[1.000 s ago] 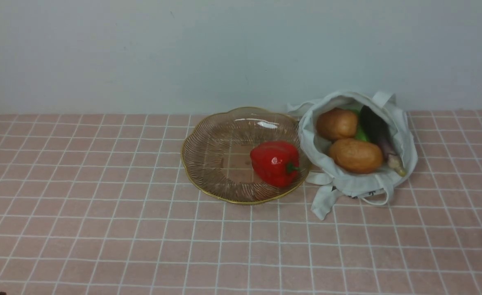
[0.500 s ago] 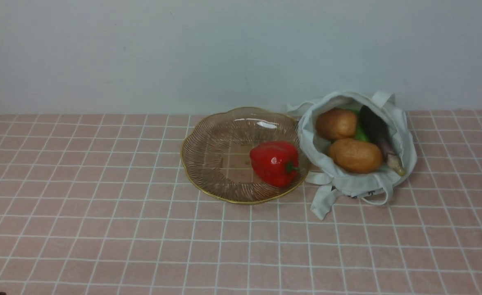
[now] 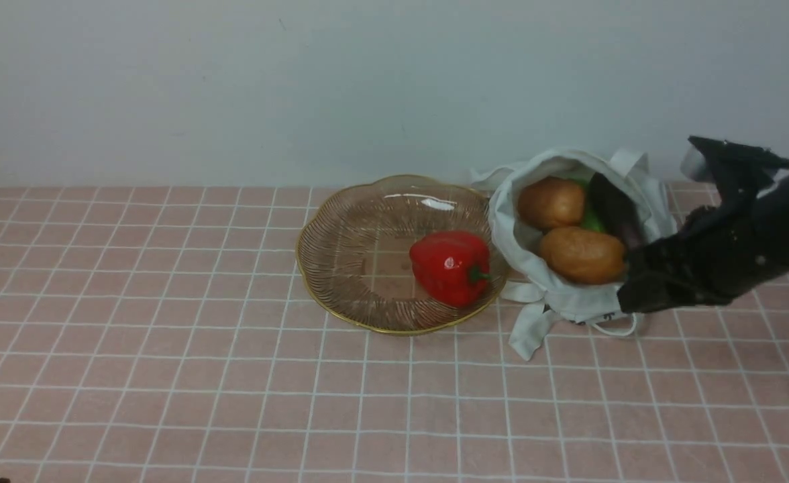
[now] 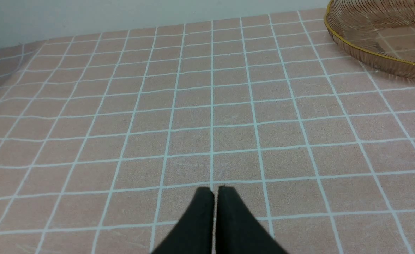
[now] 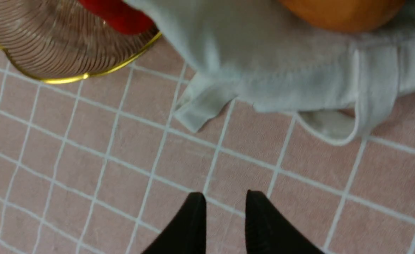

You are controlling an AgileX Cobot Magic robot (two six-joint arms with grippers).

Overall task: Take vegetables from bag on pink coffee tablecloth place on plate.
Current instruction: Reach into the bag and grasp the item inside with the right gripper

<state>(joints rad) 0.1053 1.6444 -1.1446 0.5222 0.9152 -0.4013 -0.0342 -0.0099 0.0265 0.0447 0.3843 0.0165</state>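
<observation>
Right wrist view. My right gripper (image 5: 225, 195), jaws slightly parted, hangs over the pink coffee tablecloth (image 5: 130, 155). Ahead lies the bag (image 5: 281, 63), with a potato (image 5: 338, 12) in its mouth. The bag's cloth overlaps the gold rim of the plate (image 5: 87, 76), which holds the red bell pepper (image 5: 119, 16).

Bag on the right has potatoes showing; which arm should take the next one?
Right. The right gripper hangs open next to the bag, close to the nearer potato. The left gripper is shut over bare tablecloth; its camera shows only part of the plate, no bag.
</observation>
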